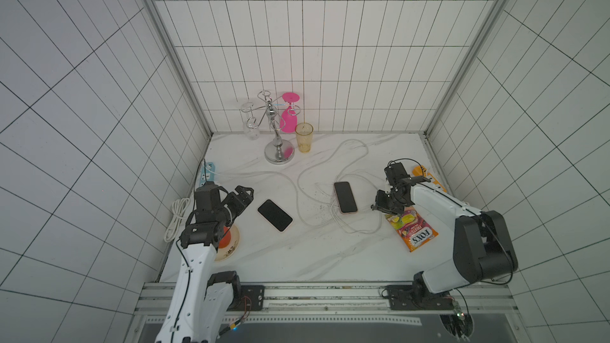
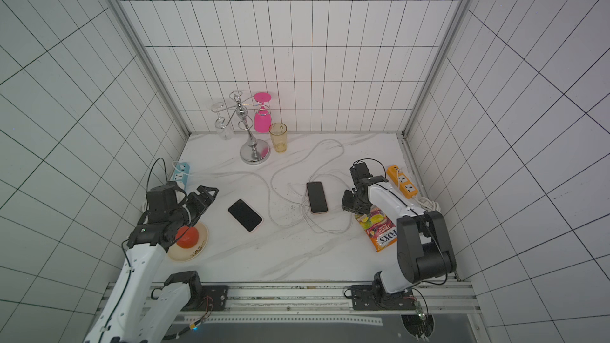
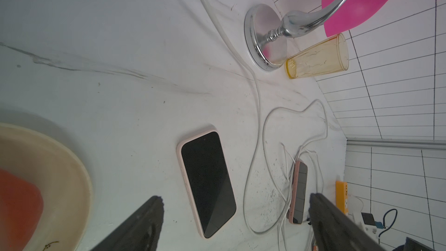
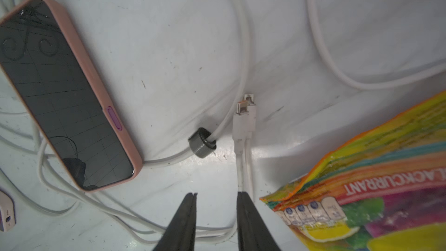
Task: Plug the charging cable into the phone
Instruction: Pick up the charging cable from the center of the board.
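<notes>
The charging cable plug (image 4: 245, 112) is seen loose on the table (image 4: 169, 44), between the pink-cased phone (image 4: 60, 88) and a sweets bag (image 4: 362, 189) lettered "BLACKCURRANT" and "FOX'S". The right gripper (image 4: 217, 193) is held just behind it, jaws narrowly apart and empty; the left gripper (image 3: 235, 197) is spread wide.

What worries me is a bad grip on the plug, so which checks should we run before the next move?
1. Plug free to grasp: the charging plug lies loose on the table, in no phone: ok.
2. Cable inside the right claw: the gap between its fingers looks empty; the cable runs at one finger's edge: not ok.
3. Nearer phone steady: flat, screen up: ok.
4. That phone's port facing the plug: port not visible: cannot tell.
5. Left claw out of the way: wide open, short of the other phone: ok.
</notes>
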`<act>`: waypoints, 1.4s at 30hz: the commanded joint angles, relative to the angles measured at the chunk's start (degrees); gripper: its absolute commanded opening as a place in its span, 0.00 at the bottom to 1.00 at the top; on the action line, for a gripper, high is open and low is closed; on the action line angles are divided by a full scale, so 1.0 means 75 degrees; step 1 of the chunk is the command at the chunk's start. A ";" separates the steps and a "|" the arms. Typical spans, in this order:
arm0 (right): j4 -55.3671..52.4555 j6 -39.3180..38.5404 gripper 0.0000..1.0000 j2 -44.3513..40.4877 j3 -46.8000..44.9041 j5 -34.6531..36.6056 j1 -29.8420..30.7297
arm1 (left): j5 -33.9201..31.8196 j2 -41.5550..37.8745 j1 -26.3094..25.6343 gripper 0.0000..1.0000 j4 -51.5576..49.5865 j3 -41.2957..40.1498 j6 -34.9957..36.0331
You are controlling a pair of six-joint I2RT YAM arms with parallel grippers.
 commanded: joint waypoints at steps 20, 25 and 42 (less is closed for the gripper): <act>-0.0034 -0.0191 0.23 0.0912 0.0043 0.0233 0.0177 | -0.0102 0.0306 -0.0541 0.95 0.0082 0.0091 0.0152; 0.0008 -0.0228 0.21 0.1088 0.0053 0.0240 0.0213 | 0.0126 0.0357 -0.0535 0.95 0.0105 0.0142 0.0157; 0.0841 -0.1110 0.00 -0.2263 0.0018 -0.0115 0.1577 | 0.1050 0.0692 -0.1984 0.93 0.0366 0.1354 0.0128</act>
